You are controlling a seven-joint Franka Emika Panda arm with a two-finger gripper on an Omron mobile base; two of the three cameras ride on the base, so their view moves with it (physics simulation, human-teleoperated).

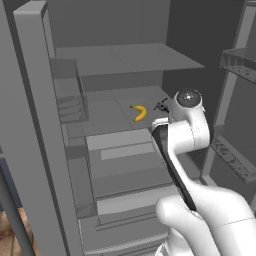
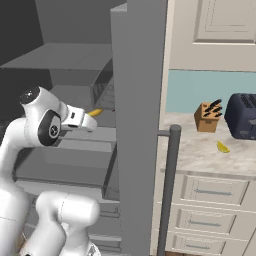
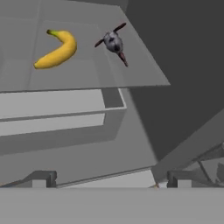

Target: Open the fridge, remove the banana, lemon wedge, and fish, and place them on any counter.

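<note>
Fridge (image 1: pixel 35 125) open, my fingers (image 3: pixel 43 179) spread wide, holding nothing. Banana (image 3: pixel 57 50) lies on the shelf ahead and left, long axis diagonal, fish (image 3: pixel 113 43) just right of it.

Base views flank arm, facing open fridge (image 1: pixel 125 65), hand view nearer shelf

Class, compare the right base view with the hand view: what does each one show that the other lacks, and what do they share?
The right base view alone has the counter with the lemon wedge, a knife block and a toaster on it. The hand view alone has the fish, lying beside the banana on a shelf. Both show the open fridge and the banana inside it.
</note>
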